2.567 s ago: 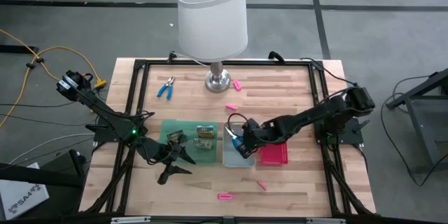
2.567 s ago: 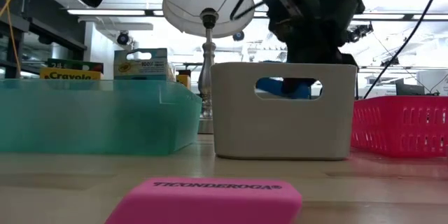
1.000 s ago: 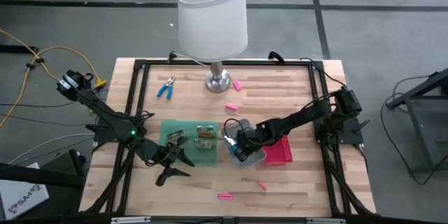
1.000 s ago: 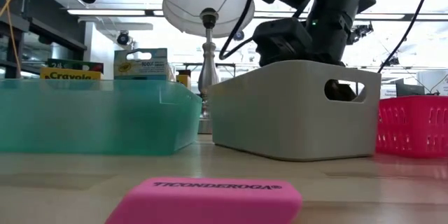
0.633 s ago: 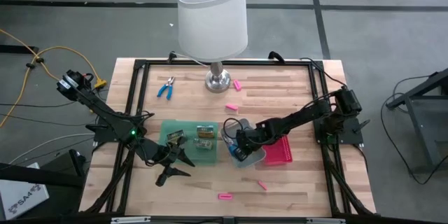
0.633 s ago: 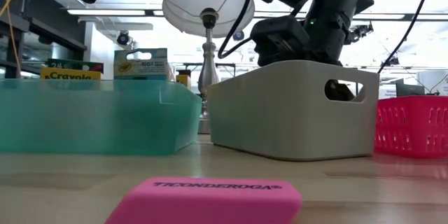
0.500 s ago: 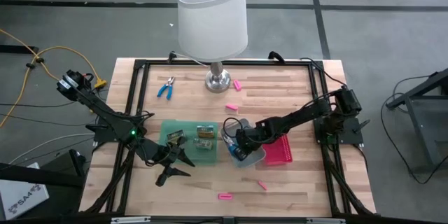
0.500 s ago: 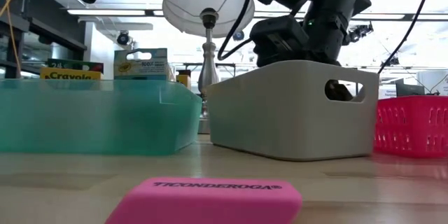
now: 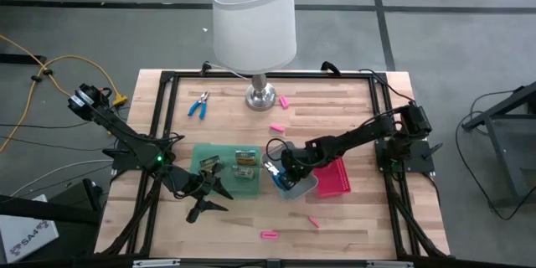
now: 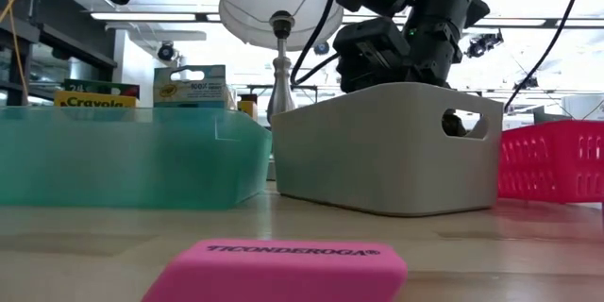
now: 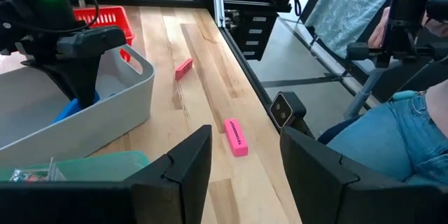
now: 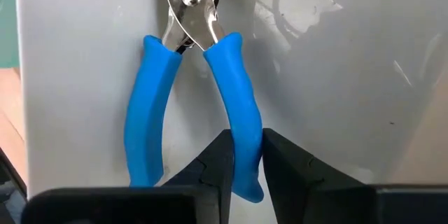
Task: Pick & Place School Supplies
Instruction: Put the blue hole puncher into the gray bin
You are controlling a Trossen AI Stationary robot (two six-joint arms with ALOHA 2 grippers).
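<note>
Shifted since 2.6 s ago: grey tray (image 9: pixel 297 186) skewed, nudged toward the pink one. Our right gripper (image 12: pixel 241 155) pinches one handle of the blue pliers (image 12: pixel 189 91) inside it, long axis running away from the fingers. Left gripper (image 11: pixel 245 150) open, waiting over the desk (image 9: pixel 335 100).

Blue-handled pliers (image 12: pixel 187 91), grey tray (image 10: pixel 377 151), green tray (image 10: pixel 132 156), pink eraser (image 10: pixel 283 266).

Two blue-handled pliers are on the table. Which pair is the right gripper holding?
The pliers inside the grey bin: the right gripper pinches one blue handle. The other pliers lie loose on the wood left of the lamp base.
</note>
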